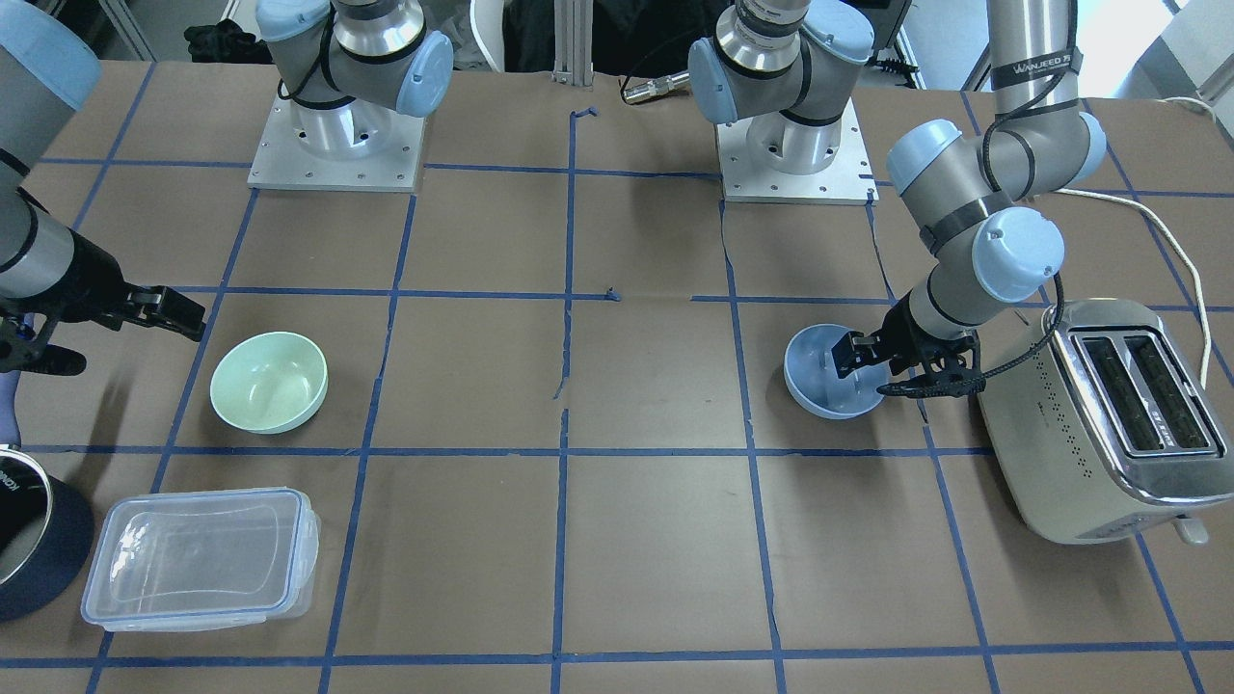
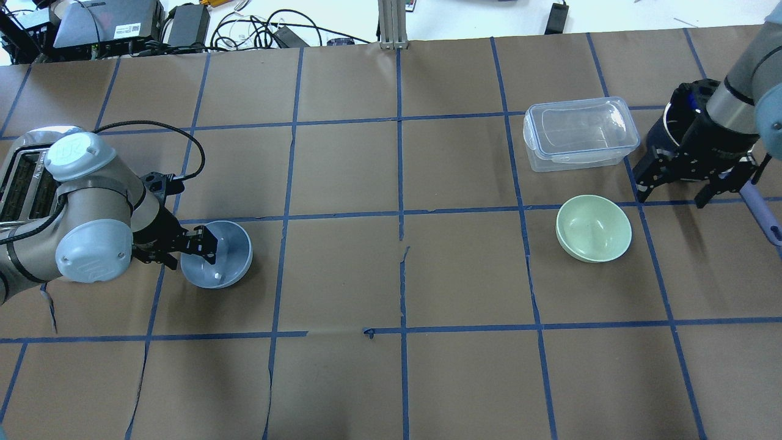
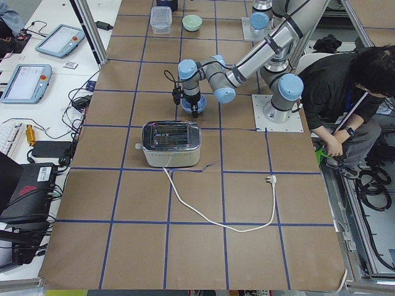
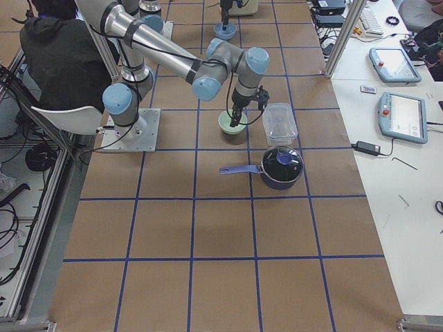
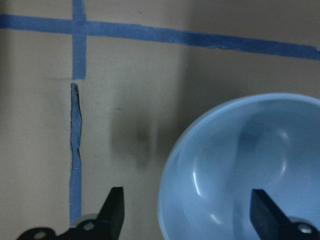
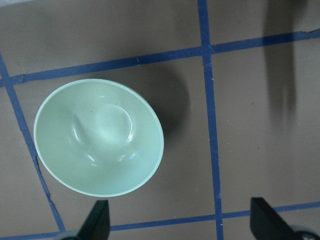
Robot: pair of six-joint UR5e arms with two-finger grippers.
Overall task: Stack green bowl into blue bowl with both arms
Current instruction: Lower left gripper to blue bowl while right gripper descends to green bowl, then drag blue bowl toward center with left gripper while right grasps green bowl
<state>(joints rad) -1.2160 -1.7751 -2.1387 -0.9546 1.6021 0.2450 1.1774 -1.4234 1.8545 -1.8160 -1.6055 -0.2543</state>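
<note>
A black band (image 1: 1036, 69) round the silver upper tube of the left arm (image 1: 1030, 29) bears white capitals reading "WANJEED", followed by characters too small to make out. The pale blue joint cap (image 2: 72, 150) on that arm carries a raised "UR" mark. The dark pot (image 1: 39, 549) at the bench edge shows sideways white letters (apparently "KONO", cut off). Small print on the toaster (image 1: 1046, 424) cannot be read.

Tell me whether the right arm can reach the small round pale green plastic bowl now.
Probably yes. The right end effector hangs open beside the pale green plastic bowl, and nothing stands between them; the clear rectangular plastic container sits apart, out of the path.
</note>
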